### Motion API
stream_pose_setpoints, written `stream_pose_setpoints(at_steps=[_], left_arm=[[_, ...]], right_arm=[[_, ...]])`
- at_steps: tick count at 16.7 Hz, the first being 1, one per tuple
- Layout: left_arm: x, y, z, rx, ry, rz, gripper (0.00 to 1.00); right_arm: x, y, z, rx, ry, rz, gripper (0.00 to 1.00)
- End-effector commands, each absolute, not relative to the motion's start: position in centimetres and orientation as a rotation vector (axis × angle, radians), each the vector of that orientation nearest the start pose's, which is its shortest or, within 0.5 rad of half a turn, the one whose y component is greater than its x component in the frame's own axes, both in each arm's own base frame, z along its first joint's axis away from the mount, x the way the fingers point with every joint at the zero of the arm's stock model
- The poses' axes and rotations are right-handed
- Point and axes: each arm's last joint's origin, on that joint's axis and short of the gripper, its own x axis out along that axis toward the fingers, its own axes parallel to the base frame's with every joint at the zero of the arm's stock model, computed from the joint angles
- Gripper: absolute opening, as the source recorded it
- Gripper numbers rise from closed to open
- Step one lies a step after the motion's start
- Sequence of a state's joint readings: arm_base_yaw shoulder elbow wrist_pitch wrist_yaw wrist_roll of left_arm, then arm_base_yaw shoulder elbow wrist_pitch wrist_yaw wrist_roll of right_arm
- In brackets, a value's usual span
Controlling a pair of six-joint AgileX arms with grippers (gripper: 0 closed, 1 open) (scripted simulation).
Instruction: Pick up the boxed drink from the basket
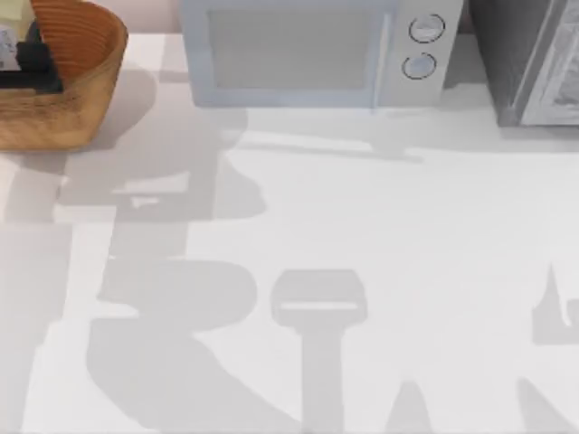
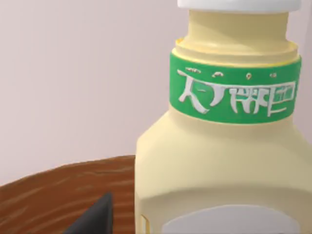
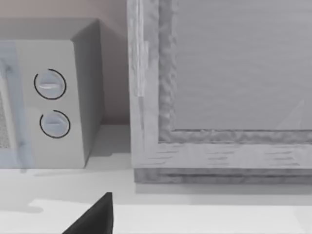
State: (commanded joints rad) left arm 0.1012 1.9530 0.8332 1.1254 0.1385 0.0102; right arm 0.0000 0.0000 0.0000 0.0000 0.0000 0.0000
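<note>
Woven wicker, orange-brown, forms the round basket (image 1: 90, 81), which stands on the white surface (image 1: 380, 253) well to the left of the microwave (image 1: 289, 54). Its sides flare, and its inner wall is ribbed.

The boxed drink (image 2: 219, 146) stands upright inside the basket. In the left wrist view it reads as a smooth, pale yellow container with sloping shoulders, a narrower neck ringed by a green band with white lettering, and a white cap.

The left pincer (image 1: 36, 59) is a dark mass low inside the basket, close against the drink. Whether it is spread, pressed together or already pinching the drink cannot be told.

Judged progress: the reach into the basket looks complete, but the drink has not left the basket. A confirmed grip and the lift out remain.

The right pincer (image 3: 95, 217), state likewise not discernible, is parked off to the microwave's right, facing its two round knobs and a matt grey cabinet (image 1: 534, 63).
</note>
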Motion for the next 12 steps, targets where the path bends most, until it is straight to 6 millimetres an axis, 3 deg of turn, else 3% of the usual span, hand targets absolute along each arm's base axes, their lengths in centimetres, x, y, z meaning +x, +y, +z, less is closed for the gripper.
stream_pose_setpoints(at_steps=[4, 12], left_arm=[[39.3, 4.1, 12.7, -0.006, 0.005, -0.014, 1.0], [39.8, 4.0, 12.9, -0.004, 0.004, -0.014, 1.0]], right_arm=[[10.6, -0.1, 16.0, 0.0, 0.0, 0.0, 1.0], [10.6, -0.1, 16.0, 0.0, 0.0, 0.0, 1.0]])
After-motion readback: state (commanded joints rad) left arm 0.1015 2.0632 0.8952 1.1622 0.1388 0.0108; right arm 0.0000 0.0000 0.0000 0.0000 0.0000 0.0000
